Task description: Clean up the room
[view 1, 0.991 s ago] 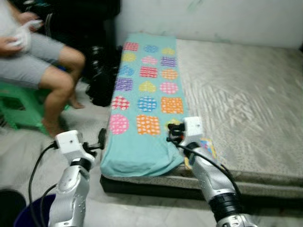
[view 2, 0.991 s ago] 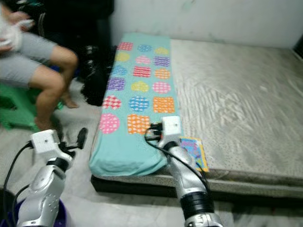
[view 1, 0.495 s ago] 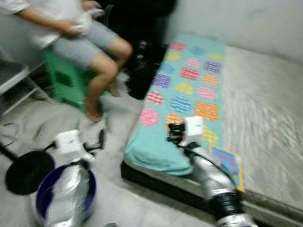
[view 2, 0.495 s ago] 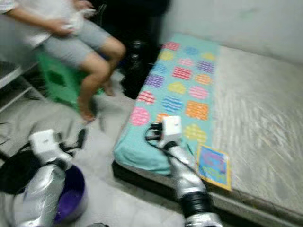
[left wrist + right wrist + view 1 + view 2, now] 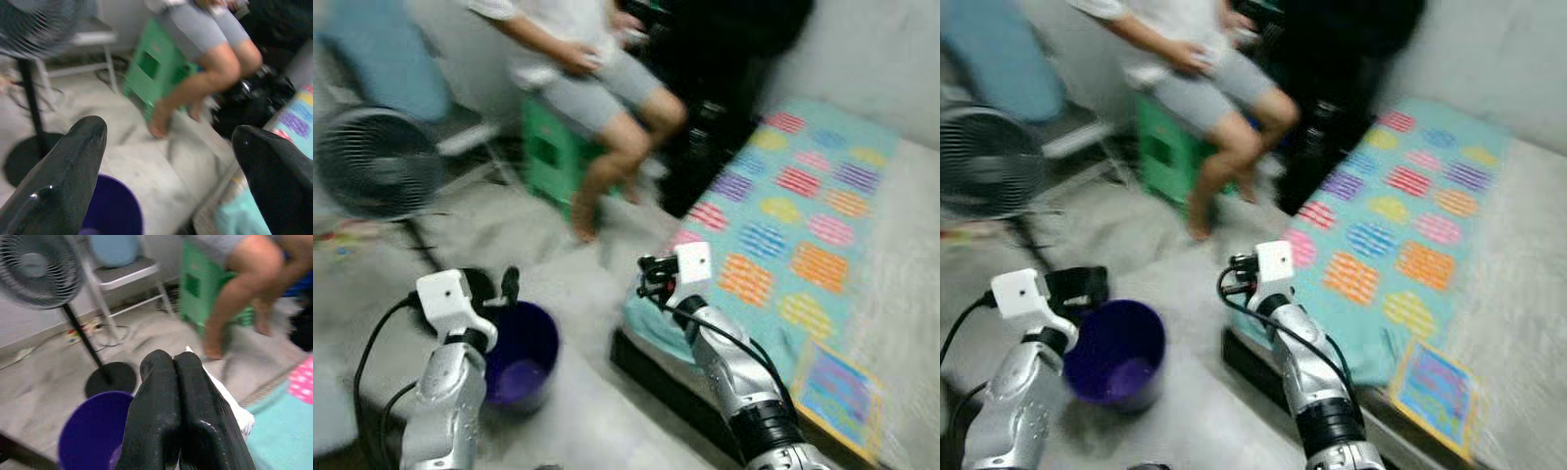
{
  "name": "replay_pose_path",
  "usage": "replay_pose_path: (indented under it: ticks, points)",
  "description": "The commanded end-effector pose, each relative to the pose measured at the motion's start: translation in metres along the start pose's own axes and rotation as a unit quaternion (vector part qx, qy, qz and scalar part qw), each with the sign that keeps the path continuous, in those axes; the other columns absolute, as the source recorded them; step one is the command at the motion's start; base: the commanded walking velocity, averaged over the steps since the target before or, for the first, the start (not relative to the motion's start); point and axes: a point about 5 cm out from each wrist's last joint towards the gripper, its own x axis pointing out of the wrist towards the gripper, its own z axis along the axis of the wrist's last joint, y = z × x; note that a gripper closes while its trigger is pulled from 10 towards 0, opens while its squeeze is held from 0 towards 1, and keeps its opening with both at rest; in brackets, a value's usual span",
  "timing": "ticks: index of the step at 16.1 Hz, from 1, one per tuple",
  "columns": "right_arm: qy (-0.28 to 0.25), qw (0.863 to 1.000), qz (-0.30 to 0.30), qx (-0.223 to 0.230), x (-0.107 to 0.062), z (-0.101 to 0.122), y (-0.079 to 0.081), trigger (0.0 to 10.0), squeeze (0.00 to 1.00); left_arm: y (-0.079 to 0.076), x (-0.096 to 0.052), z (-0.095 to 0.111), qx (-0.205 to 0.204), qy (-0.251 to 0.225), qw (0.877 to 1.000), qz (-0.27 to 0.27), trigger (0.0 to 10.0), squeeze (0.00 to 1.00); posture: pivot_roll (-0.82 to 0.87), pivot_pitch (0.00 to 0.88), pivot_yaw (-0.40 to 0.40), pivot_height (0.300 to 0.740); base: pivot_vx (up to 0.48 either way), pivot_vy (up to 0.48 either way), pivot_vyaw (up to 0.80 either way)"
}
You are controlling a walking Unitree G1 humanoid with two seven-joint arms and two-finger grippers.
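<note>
Purple bucket (image 5: 1116, 354) stands on the pale floor (image 5: 587, 411), just beside the mattress (image 5: 901, 323) corner, blurred in the head views. White scrap (image 5: 230, 404) pinched between the right gripper's (image 5: 178, 364) pressed-together fingers, held above the floor between bucket and bed edge. Left gripper (image 5: 168, 147) hangs over the bucket's near rim, fingers spread wide, nothing between them. Teal patterned cloth (image 5: 803, 225) lies along the mattress; a colourful booklet (image 5: 837, 387) rests near its end. Beyond: standing fan (image 5: 377, 162), a person (image 5: 597, 69) seated on a green stool (image 5: 553, 157).
</note>
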Motion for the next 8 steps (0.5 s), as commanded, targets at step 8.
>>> replay_pose_path:
  ticks: [8]
  points:
    - [0.010,0.999,0.041,-0.026,0.005,-0.001,0.009,10.0,0.00,0.003,-0.009,-0.001,0.001,-0.011,1.000,0.029,10.0,0.00,-0.01,0.032,-0.135,0.740,0.000,0.000,0.00]
